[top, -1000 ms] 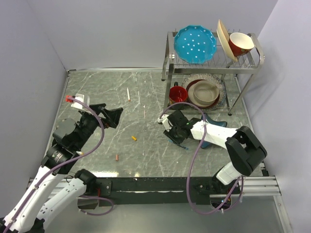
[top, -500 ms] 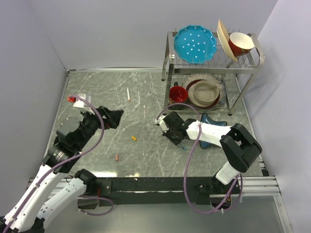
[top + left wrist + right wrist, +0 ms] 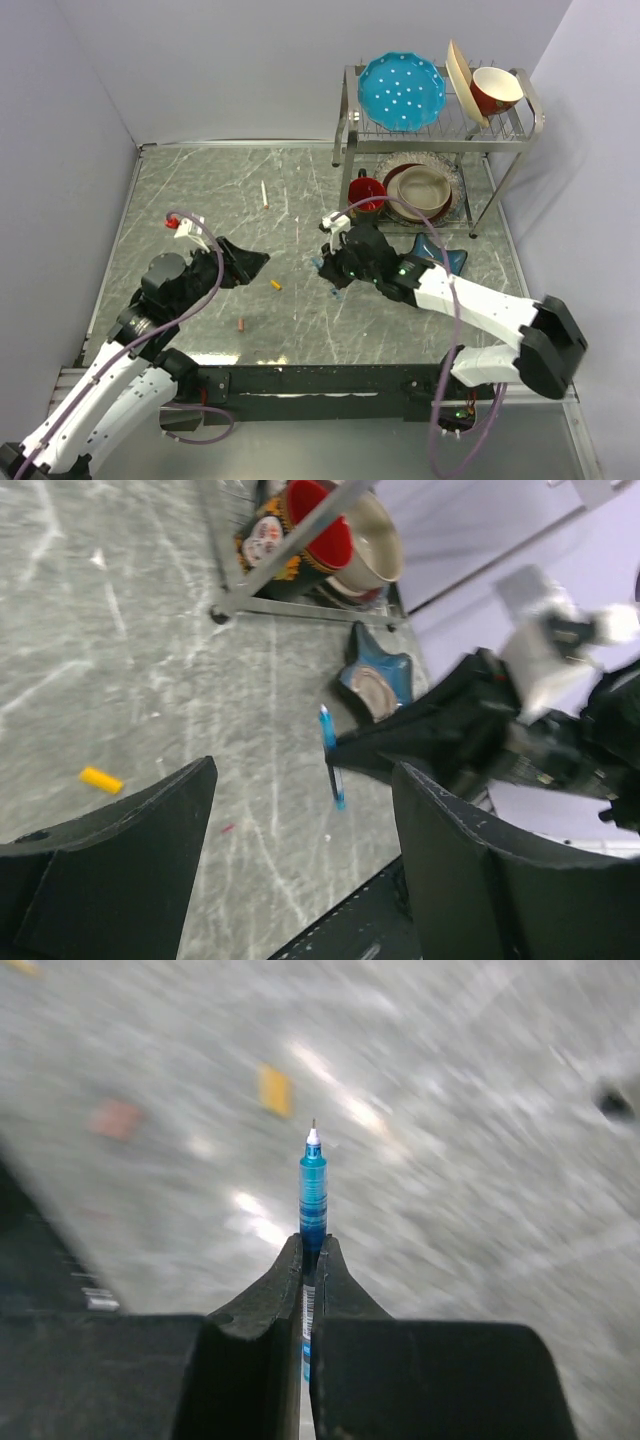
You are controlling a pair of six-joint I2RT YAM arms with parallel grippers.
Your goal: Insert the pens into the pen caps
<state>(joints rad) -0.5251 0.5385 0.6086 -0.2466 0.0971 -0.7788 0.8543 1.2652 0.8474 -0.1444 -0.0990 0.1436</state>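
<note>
My right gripper [image 3: 331, 270] is shut on the dark blue-teal pen [image 3: 313, 1185] and holds it tip-out above the table; the pen also shows in the left wrist view [image 3: 330, 755]. The yellow-orange cap [image 3: 275, 285] lies on the table between the two grippers, blurred in the right wrist view [image 3: 274, 1090] and at the left of the left wrist view [image 3: 100, 779]. The salmon-pink cap [image 3: 241, 325] lies nearer the front edge. A white pen [image 3: 264, 194] lies further back. My left gripper [image 3: 256, 263] is open and empty, facing the right gripper [image 3: 303, 772].
A metal dish rack [image 3: 350, 130] with plates, bowls and a red mug [image 3: 366, 192] stands at the back right. A blue star-shaped dish [image 3: 445, 257] sits beside the right arm. Grey walls close in the left and right sides.
My right gripper has moved left with the blue pen gripped and off the table. My left gripper has moved right and nearer, towards the middle.
</note>
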